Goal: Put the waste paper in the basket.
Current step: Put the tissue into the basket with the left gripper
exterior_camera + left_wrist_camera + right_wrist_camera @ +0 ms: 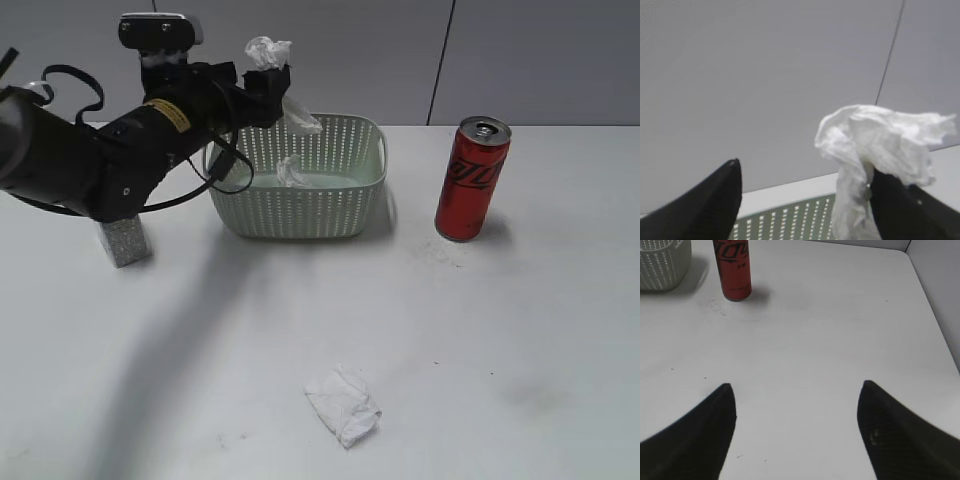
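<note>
The pale green basket (300, 215) stands at the back of the table, with one white waste paper wad (289, 172) inside it. My left gripper (265, 90) hovers over the basket's back left corner. In the left wrist view its jaws (802, 170) are wide apart, and a second wad (880, 140) clings to the right finger above the basket wall (790, 220). This wad also shows in the exterior view (268, 50). A third wad (343, 403) lies on the table near the front. My right gripper (797, 390) is open and empty over bare table.
A red drink can (472, 180) stands upright to the right of the basket; it also shows in the right wrist view (732, 270) beside the basket corner (660, 265). A small speckled carton (122, 240) stands under the left arm.
</note>
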Robot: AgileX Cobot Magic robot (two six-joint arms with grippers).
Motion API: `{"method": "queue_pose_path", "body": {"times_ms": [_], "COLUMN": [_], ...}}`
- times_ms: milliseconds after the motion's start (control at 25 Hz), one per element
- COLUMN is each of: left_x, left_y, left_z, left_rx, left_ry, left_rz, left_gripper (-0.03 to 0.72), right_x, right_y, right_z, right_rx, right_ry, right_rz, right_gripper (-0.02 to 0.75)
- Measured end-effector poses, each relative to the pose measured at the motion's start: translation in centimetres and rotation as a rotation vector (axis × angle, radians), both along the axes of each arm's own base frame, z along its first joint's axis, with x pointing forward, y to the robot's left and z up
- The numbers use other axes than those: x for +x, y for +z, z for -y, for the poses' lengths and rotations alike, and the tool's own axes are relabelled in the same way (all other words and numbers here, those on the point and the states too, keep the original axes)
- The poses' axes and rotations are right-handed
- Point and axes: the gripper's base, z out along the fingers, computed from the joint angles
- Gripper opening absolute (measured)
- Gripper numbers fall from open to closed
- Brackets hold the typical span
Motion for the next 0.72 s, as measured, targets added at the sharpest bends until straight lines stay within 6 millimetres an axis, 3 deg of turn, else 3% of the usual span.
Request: {"method": "queue_pose_path", "body": {"times_ms": [200,480,720], "left_x": [0.7,2.0,1.9], "left_y": [0.1,2.0,3.9], "left_z": [0.3,1.7,1.5], "left_rx": [-0.103,0.023,0.106], "left_ry": [0.019,-0.051,-0.029], "left_rz": [-0.182,-0.253,-0.377], "left_gripper": [0.593,0.662,0.69], "right_x": [0.0,0.0,0.0], "right_y": [0.0,0.0,0.0], "right_z": [0.0,0.0,0.0], "right_rx": [0.0,0.0,0.0], "right_ry": [0.0,0.0,0.0], "right_rz": [0.0,0.0,0.0], "right_gripper": [0.572,0.572,0.572]}}
